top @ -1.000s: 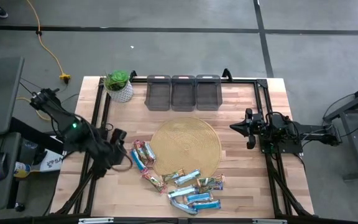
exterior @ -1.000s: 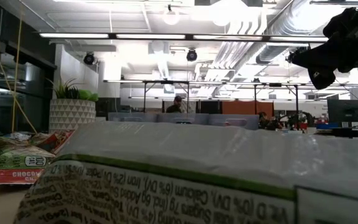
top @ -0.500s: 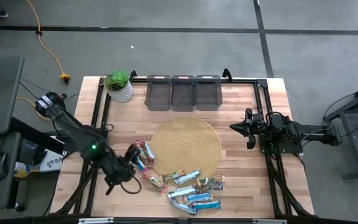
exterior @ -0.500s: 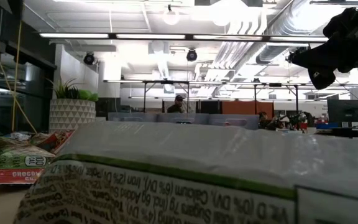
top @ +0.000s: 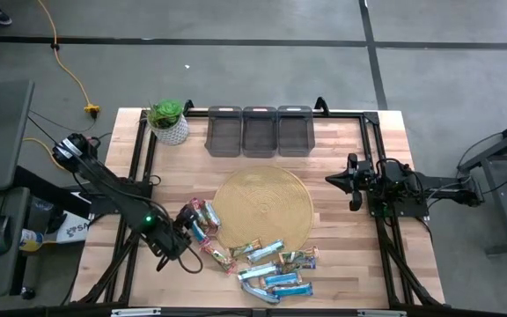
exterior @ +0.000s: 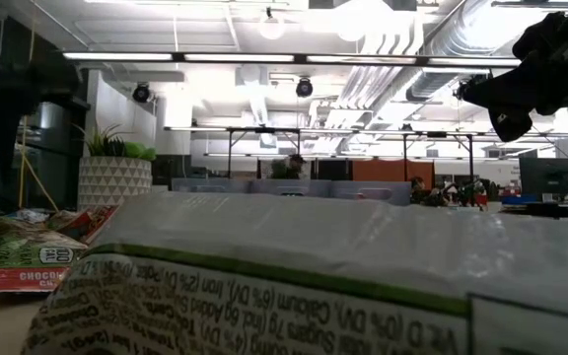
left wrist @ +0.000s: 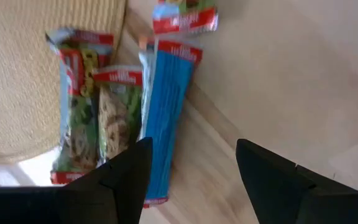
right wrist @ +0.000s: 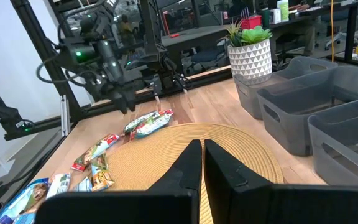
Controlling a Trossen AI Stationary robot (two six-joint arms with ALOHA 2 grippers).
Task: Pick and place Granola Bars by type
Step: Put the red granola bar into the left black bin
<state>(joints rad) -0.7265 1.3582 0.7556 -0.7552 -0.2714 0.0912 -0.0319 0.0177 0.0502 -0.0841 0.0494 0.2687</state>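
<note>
Granola bars lie scattered at the near edge of a round woven mat (top: 262, 207): a green-and-red pair with a blue one (top: 201, 217), more in a pile (top: 271, 269). My left gripper (top: 186, 224) hovers open just left of that pair. In the left wrist view its fingers (left wrist: 192, 146) stand above bare wood beside the blue bar (left wrist: 166, 112), which lies flat next to two green-and-red bars (left wrist: 82, 106). My right gripper (top: 355, 185) waits shut at the table's right side, above the wood (right wrist: 201, 163).
Three dark grey bins (top: 260, 130) sit in a row at the far edge, with a potted plant (top: 167, 121) to their left. A bar's wrapper (exterior: 294, 276) right before the low camera blocks the lower part of that view. Bare wood lies left and right of the mat.
My left gripper has moved toward the table's near edge and a little right, closing on the green-and-red and blue bars at the mat's left rim. The bars and my right arm have stayed put.
</note>
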